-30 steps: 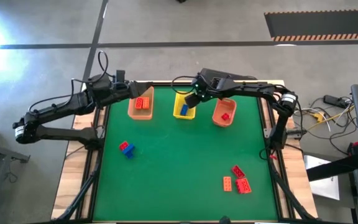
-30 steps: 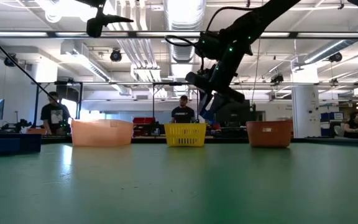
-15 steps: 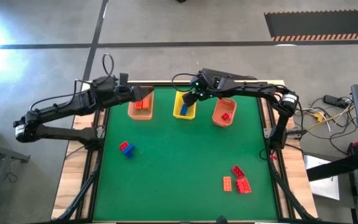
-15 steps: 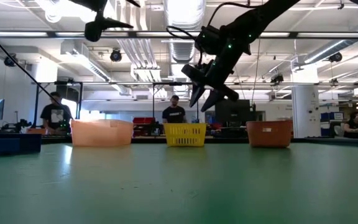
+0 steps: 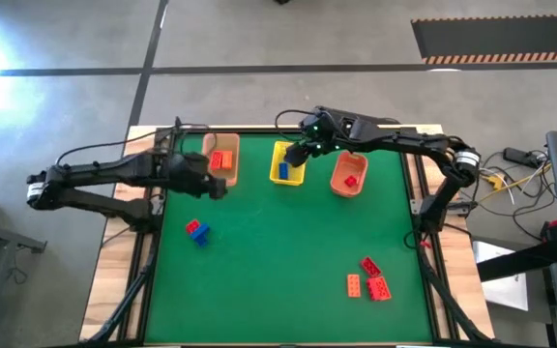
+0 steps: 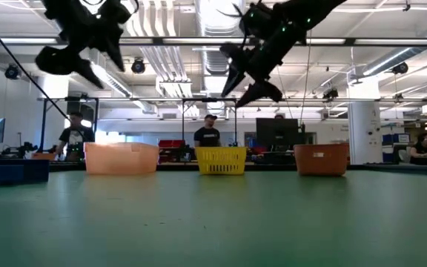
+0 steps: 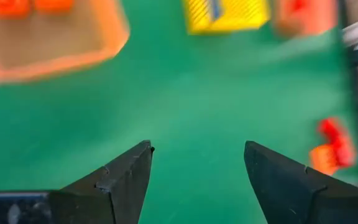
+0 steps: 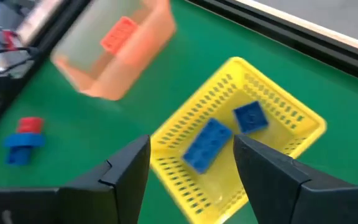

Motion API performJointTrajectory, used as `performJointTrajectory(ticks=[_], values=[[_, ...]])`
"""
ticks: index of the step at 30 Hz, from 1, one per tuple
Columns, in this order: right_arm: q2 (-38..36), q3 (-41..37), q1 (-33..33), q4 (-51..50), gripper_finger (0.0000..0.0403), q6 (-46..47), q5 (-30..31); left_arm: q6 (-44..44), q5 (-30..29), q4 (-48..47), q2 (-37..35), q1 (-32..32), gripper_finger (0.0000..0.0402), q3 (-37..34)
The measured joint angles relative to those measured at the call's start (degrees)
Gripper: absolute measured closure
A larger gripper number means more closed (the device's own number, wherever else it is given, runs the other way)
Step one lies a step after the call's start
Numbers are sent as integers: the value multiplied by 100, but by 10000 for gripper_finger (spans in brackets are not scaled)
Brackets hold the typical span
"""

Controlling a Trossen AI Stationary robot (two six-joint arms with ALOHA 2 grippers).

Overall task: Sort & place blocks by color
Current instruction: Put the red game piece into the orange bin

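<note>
Two blue blocks [image 8: 222, 134] lie in the yellow basket [image 5: 285, 165]. Orange blocks [image 5: 222, 160] sit in the pale orange basket [image 5: 219, 159], and one red block [image 5: 350, 180] is in the red-orange basket [image 5: 348, 176]. A red and a blue block [image 5: 197, 231] lie loose on the mat's left side; red and orange blocks [image 5: 369, 279] lie near its right front. My right gripper [image 8: 191, 142] hangs open above the yellow basket. My left gripper [image 7: 197, 147] is open over bare mat, just nearer than the pale orange basket.
The green mat [image 5: 278, 261] is bare between the two loose groups of blocks. The three baskets stand in a row along the far edge. A dark frame [image 5: 153, 261] borders the mat. People stand in the room behind the table in the low view.
My left gripper has drawn back from above the pale orange basket toward the near edge and now points down at the mat. My right gripper has risen above the yellow basket, staying over it.
</note>
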Motion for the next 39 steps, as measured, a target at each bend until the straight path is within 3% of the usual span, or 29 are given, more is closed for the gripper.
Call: performJointTrajectory(ticks=[4,11,18,22,33,39], values=[[-325,0,277,-113,192,269,-422,-20,94,-248,377,-259,162,0],[-875,2,1008,-1836,193,1409,-2462,89,128,134,1069,-392,162,0],[-1043,-93,2277,-4186,193,1915,-1990,628,156,445,1498,-392,162,85],[-1027,-382,2886,-4776,193,2475,-1947,767,159,444,1517,-390,162,96],[-996,-1424,3918,-4627,190,3542,-2221,800,67,473,1236,-387,162,149],[-948,-1937,4171,-3655,142,3675,-2199,892,56,573,1167,-387,162,148]])
